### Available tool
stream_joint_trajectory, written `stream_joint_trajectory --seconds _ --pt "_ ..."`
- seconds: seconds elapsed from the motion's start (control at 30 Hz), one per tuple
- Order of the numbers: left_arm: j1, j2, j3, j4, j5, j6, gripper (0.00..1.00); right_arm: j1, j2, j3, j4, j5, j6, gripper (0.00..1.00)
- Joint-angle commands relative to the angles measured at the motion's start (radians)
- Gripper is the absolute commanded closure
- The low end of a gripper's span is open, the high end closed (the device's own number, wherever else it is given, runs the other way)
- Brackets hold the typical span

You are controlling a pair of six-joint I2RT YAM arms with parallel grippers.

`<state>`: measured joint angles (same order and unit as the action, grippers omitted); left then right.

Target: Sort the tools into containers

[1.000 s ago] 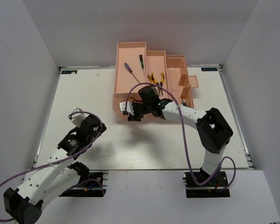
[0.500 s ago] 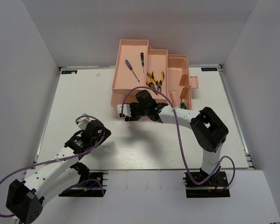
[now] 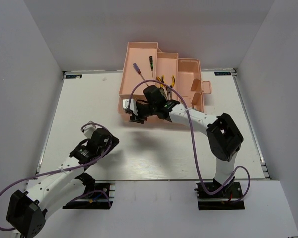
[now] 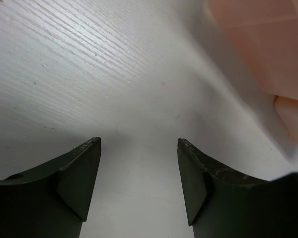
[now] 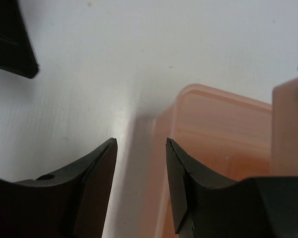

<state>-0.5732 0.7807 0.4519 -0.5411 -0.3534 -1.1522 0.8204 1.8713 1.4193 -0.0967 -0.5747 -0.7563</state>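
In the top view, the salmon-pink toolbox [image 3: 131,91] is set at the far middle of the desk [image 3: 84,99], its near-left corner just beside the right end effector [image 3: 134,115]; the left end effector [image 3: 91,131] is well apart from it. Inside, a purple screwdriver [image 3: 137,69] is slanted from far-left to near-right, a dark green screwdriver [image 3: 150,63] lies almost far-to-near, and yellow-handled pliers [image 3: 165,82] are partly hidden. In the left wrist view, the left end effector [image 4: 139,144] is held wide over bare desk, the toolbox [image 4: 258,44] blurred at upper right. In the right wrist view, the right end effector [image 5: 141,141] is parted more narrowly, gripping nothing, at the toolbox's [image 5: 218,129] rounded corner.
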Motion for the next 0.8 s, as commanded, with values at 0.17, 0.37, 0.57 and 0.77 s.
stream_joint_trajectory --seconds 0.17,0.37,0.57,0.77 --pt "-0.005 0.014 -0.016 0.035 0.014 -0.004 0.27 0.002 0.057 -0.017 0.146 0.281 -0.061 0.46" --pt "-0.005 0.023 -0.016 0.055 0.033 -0.004 0.27 -0.001 0.111 0.05 0.037 0.256 -0.075 0.48" --pt "-0.005 0.034 -0.071 0.176 0.07 -0.004 0.45 0.0 0.118 0.062 0.011 0.233 -0.08 0.98" --pt "0.004 0.145 -0.142 0.458 0.172 0.028 0.85 -0.003 0.091 0.167 -0.064 0.19 0.011 1.0"
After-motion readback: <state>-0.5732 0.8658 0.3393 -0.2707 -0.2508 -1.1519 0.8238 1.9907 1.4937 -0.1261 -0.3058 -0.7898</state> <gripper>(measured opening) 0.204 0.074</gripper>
